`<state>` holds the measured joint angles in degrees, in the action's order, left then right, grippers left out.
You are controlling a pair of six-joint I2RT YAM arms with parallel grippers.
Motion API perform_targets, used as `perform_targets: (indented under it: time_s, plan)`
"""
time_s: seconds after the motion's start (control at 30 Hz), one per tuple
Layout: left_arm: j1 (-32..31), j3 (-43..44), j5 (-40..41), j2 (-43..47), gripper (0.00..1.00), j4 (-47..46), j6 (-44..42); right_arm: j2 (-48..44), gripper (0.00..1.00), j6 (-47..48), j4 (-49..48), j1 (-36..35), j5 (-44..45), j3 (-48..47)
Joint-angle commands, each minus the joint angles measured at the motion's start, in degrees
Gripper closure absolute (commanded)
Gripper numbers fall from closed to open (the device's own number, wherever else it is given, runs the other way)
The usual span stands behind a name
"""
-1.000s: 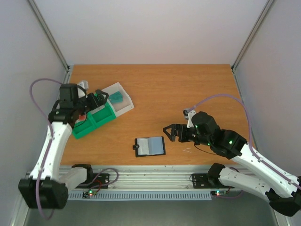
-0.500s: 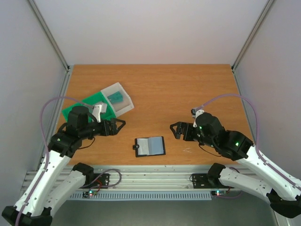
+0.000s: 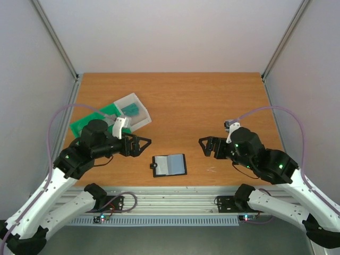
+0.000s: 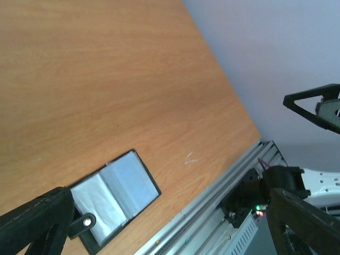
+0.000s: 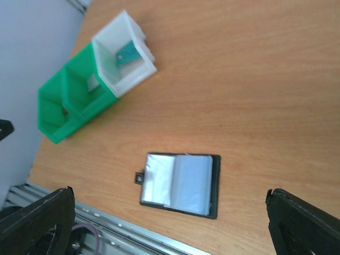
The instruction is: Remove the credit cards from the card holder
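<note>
The left gripper (image 3: 144, 147) has swung away from the tray (image 3: 89, 121) by the left edge of the table (image 3: 207, 101). It now hangs high over the wood just left of the card holder (image 3: 169, 165). The right gripper (image 3: 202, 147) has drawn back toward the right edge, leaving more room beside the holder. Both grippers have their jaws spread wide and grasp nothing.

The card holder lies open and flat near the middle of the near edge, touching neither gripper. Its greyish-blue sleeves face up and its small tab points toward the left edge. Whether cards remain in the sleeves cannot be told.

The green-and-white tray sits slanted near the left edge, well apart from the holder. A teal card (image 5: 126, 54) lies in its white end compartment. What looks like a grey card (image 5: 93, 81) shows in the middle green compartment.

Nothing lies between either gripper and the holder. The far edge of the table and its right side are bare wood. A metal rail (image 3: 175, 201) runs just beyond the near edge, close to the holder's long side. A purple cable (image 3: 64, 111) loops above the left arm, partly across the tray, and plain walls close in the other three edges.
</note>
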<state>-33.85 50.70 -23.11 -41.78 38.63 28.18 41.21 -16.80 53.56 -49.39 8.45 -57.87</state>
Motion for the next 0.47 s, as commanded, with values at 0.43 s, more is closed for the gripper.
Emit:
perform_targets:
  time_s: [0.43]
  plan:
    - [-0.2,0.9,9.0,6.2,0.01,-2.3,-0.5,-3.6,0.02,-0.5,-0.1,0.1,-1.6,-1.2]
